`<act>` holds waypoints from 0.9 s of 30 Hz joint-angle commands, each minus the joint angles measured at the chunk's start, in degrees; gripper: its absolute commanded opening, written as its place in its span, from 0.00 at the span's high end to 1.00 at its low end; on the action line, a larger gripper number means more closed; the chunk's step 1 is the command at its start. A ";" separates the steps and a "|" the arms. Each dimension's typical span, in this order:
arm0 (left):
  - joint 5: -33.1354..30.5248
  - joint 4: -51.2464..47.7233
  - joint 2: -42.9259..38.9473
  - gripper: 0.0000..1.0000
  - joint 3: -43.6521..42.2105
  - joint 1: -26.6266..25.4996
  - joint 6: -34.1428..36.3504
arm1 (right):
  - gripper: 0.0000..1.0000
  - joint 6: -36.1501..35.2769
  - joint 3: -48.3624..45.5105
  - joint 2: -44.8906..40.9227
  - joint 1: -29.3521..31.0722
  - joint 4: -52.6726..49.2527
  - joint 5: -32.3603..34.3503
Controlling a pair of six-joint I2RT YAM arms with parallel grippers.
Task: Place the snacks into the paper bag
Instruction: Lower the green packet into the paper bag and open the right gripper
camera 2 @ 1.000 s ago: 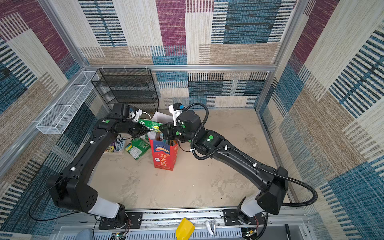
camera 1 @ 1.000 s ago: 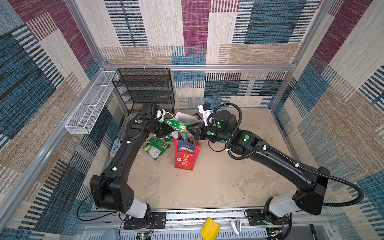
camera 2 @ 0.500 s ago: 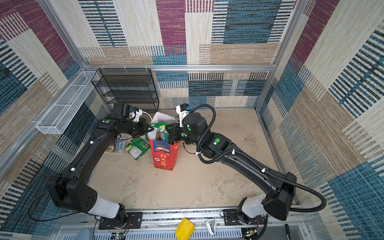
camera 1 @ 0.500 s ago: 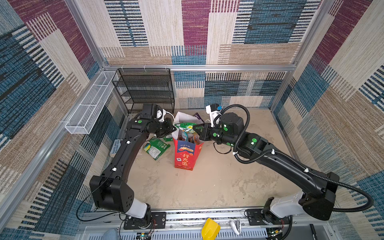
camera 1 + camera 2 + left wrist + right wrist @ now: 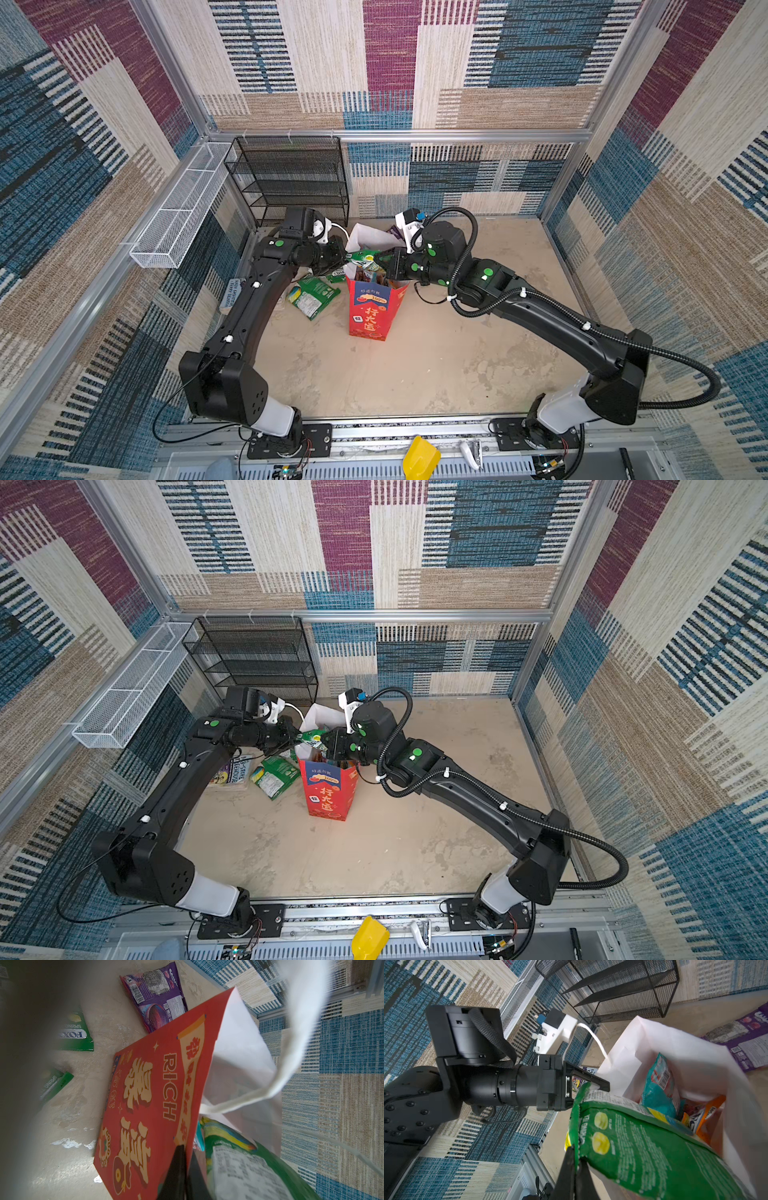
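Left pincer (image 5: 186, 1159) clamps bag (image 5: 149, 1088) rim; right pincer (image 5: 576, 1165) clamps green pouch (image 5: 643, 1147) over mouth; purple pouch (image 5: 158, 997), book (image 5: 235, 771) nearby.

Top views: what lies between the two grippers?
A glossy green plastic snack pouch, held by the right gripper, spans the gap over the mouth of the tall red paper bag; the left gripper pinches its rim. Both top views show it.
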 commanded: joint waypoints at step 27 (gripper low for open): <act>1.97 2.93 -0.34 0.92 -0.18 0.49 -1.15 | 0.57 -4.29 1.87 -1.42 -0.01 -3.68 0.83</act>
